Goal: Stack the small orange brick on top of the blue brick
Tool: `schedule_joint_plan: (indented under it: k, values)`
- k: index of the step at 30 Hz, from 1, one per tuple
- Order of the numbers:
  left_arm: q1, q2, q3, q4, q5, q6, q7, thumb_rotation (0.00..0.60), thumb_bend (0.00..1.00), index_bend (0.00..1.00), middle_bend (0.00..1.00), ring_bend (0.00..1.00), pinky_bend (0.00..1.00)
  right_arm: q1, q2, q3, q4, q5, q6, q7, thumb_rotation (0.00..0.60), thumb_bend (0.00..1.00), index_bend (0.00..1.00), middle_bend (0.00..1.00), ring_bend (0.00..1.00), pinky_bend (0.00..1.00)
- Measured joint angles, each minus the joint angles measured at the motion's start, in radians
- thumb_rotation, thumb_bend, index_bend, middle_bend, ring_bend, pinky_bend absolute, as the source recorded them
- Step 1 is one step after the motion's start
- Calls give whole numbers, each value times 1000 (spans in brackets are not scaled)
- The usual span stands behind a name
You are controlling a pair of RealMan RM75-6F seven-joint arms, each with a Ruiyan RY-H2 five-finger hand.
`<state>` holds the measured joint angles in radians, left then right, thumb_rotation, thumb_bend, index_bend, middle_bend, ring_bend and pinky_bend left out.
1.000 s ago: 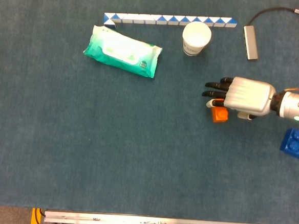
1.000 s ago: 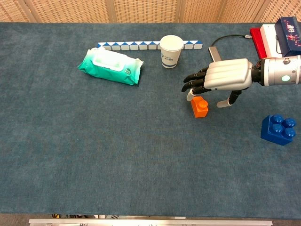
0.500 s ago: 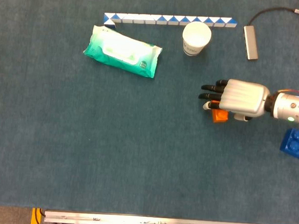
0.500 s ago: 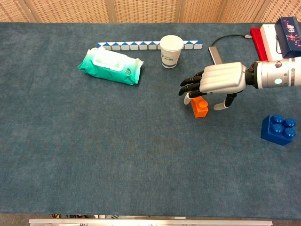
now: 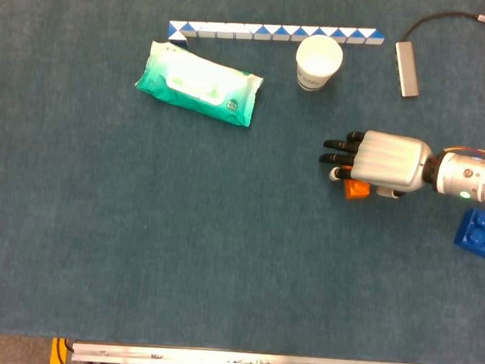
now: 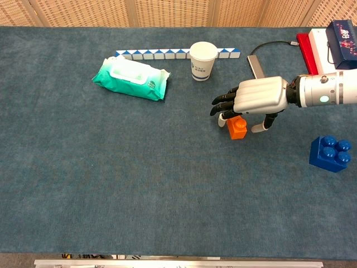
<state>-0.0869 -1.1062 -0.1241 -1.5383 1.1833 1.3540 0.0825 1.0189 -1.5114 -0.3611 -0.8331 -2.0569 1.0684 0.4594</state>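
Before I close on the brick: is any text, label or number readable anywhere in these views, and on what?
None reads clearly.
Paper cup: a dark printed mark on its side, too small to read.
Wet-wipes pack: white label panel, print blurred.
Dark blue box at the far right edge: red and white print, illegible.
Orange brick, blue brick: no markings visible.

Your right hand (image 6: 254, 100) hangs palm-down just over the small orange brick (image 6: 237, 127), fingers (image 6: 223, 103) spread and reaching left, thumb curled below on the brick's right side. Brick sits upright on the blue cloth table (image 6: 139, 178) (contact with the fingers: cannot tell). The blue brick (image 6: 331, 153) lies well apart to the right, near the table's edge. Far side: paper cup (image 6: 202, 61) in front of a blue-and-white strip (image 6: 150, 53), green wipes pack (image 6: 131, 77) to the left.
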Motion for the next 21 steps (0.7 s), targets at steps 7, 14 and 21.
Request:
schedule_joint_plan:
  k: [7,14,21]
  values:
    - [0,1,0,-1,0,-2,0,600,162,445,486,377,459,2,2,-5,-8,11,-17,-22,600,251,383,118,39,239]
    - [0,0,1,-4,1,0,3,600,162,444,486,377,459,-1,3,-5,-16,24,-17,-34,600,253,474,118,39,239]
    - [0,1,3,-7,7,2,2,600,162,444,486,377,459,-10,21,6,-46,41,2,-56,600,253,503,118,38,239]
